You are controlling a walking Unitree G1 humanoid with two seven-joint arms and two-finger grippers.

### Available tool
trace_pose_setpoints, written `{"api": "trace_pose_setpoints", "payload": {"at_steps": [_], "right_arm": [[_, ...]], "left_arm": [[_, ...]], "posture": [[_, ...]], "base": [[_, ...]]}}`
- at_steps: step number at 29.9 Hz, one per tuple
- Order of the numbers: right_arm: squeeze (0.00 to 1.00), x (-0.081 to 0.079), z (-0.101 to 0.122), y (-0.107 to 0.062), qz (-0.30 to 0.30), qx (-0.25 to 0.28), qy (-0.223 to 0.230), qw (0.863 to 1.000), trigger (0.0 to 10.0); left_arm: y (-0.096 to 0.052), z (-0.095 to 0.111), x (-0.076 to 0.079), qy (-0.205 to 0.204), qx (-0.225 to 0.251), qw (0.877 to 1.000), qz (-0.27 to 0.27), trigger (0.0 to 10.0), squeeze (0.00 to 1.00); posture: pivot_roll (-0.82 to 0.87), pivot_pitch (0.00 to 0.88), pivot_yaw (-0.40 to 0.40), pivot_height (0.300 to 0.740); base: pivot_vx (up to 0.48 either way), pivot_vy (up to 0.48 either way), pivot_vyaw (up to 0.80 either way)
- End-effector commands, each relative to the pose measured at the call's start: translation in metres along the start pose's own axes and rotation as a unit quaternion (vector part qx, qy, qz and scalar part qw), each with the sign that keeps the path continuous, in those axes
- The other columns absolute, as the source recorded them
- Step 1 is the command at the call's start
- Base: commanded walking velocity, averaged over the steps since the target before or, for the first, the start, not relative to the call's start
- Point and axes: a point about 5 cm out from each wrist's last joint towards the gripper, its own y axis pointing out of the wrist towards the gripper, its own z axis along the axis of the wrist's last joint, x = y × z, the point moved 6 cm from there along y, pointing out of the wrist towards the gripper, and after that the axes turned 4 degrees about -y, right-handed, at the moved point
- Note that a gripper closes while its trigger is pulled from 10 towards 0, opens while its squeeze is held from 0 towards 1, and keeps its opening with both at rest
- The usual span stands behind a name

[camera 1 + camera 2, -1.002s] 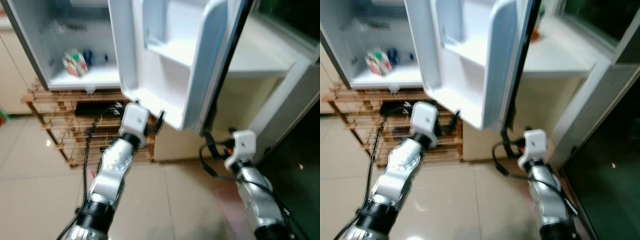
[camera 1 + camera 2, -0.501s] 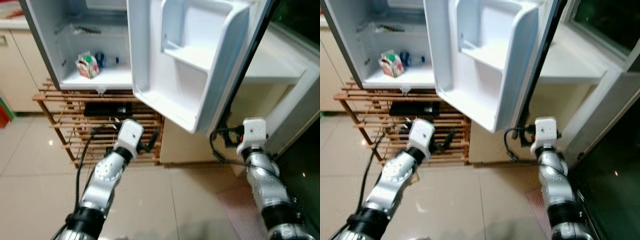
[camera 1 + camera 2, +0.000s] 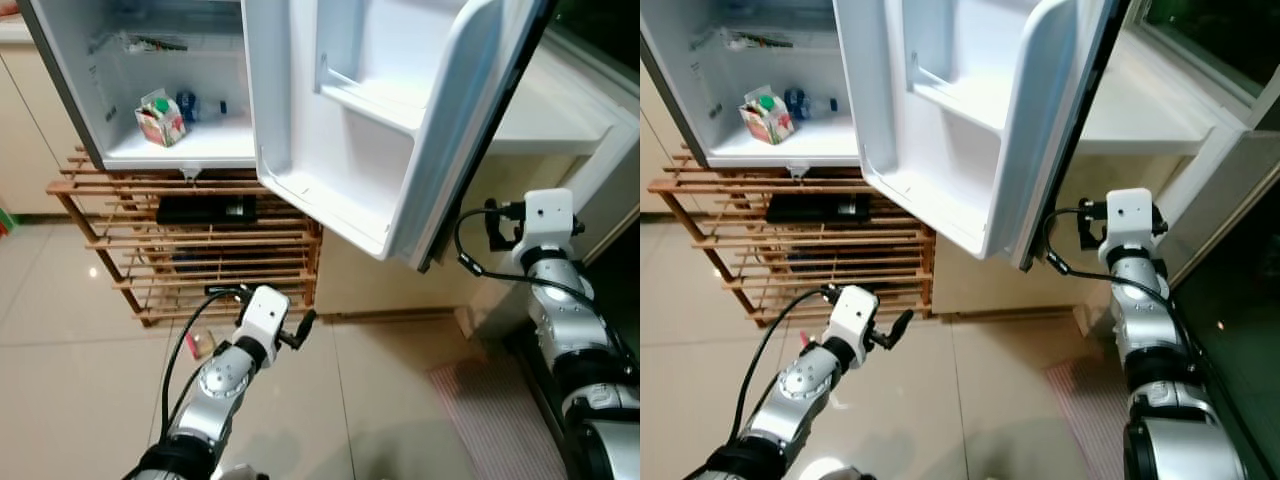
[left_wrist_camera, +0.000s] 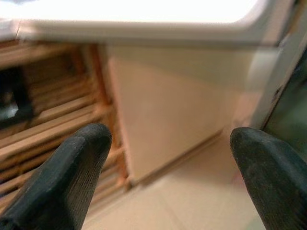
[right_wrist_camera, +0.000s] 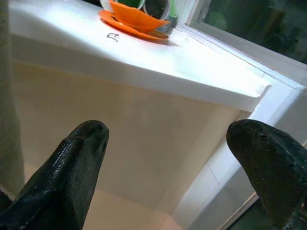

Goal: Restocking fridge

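White fridge [image 3: 120, 90] stands open on a slatted wooden rack [image 3: 190, 250]; its white moulded door [image 3: 370, 130] is swung out between the two arms, door shelves bare. Inside the compartment, a small red-green-white carton [image 3: 160, 117] is seen tilted on the shelf, with a dark blue item just behind it, too small to identify.

Left gripper [image 4: 168, 158] is held low over the tiled floor [image 3: 80, 380], near the rack, fingers spread wide, nothing held. Right gripper [image 5: 168, 158] is raised beside the door's outer edge, facing the white counter [image 5: 144, 62], fingers also spread wide and empty. An orange saucer-like dish [image 5: 132, 19] sits on that counter top.

Judged step: stock is yet to be fetched; nothing is in hand, so the task looks early.

To be done well:
- Door to be kept clear of the right arm's cable [image 3: 470, 250] and elbow.
- Item to be gripped before the compartment is approached.
- Carton to be avoided on placement; it looks easily knocked over.
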Motion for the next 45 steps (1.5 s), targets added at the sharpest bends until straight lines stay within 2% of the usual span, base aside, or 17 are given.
{"api": "trace_pose_setpoints", "payload": {"at_steps": [1,2,5,8,10,16,21,45], "right_arm": [[0.10,0.010,-0.001,0.002,-0.003,-0.006,-0.019,1.000,10.0],[0.10,0.016,0.000,0.005,-0.003,-0.010,-0.025,1.000,10.0],[0.10,0.017,0.000,0.006,-0.003,-0.011,-0.026,1.000,10.0],[0.10,0.017,0.008,0.012,0.002,-0.008,-0.015,1.000,10.0],[0.10,0.016,0.012,0.015,0.002,-0.004,0.000,1.000,10.0],[0.10,0.006,0.029,0.022,0.018,0.012,0.047,0.999,10.0],[0.10,-0.008,0.027,0.024,0.038,0.000,0.071,0.997,10.0],[0.10,-0.008,0.027,0.024,0.038,0.000,0.071,0.997,10.0]], "left_arm": [[0.003,0.015,0.018,-0.004,0.035,0.999,-0.036,10.0,0.00],[0.002,0.010,0.033,-0.008,0.035,0.998,-0.060,10.0,0.00],[0.002,0.008,0.036,-0.004,0.033,0.998,-0.059,10.0,0.00],[-0.006,0.011,0.052,0.055,0.068,0.994,-0.069,10.0,0.00],[-0.009,0.009,0.055,0.065,0.073,0.993,-0.069,10.0,0.00],[-0.015,-0.002,0.047,0.080,0.062,0.994,-0.042,10.0,0.00],[-0.014,-0.012,0.044,0.096,0.043,0.994,-0.027,10.0,0.00],[-0.014,-0.012,0.044,0.096,0.043,0.994,-0.027,10.0,0.00]], "posture": [[-0.08,0.113,-0.099,0.740],[-0.09,0.144,-0.119,0.740],[-0.09,0.144,-0.119,0.740],[-0.08,0.152,-0.140,0.740],[-0.08,0.152,-0.142,0.740],[-0.09,0.146,-0.147,0.740],[-0.10,0.134,-0.145,0.740],[-0.10,0.134,-0.145,0.740]], "base": [[0.000,0.000,0.00],[0.000,0.000,0.00],[0.000,0.000,0.00],[0.000,0.000,0.00],[0.000,0.000,0.00],[0.000,0.000,0.00],[0.000,0.000,0.00],[0.000,0.000,0.00]]}}
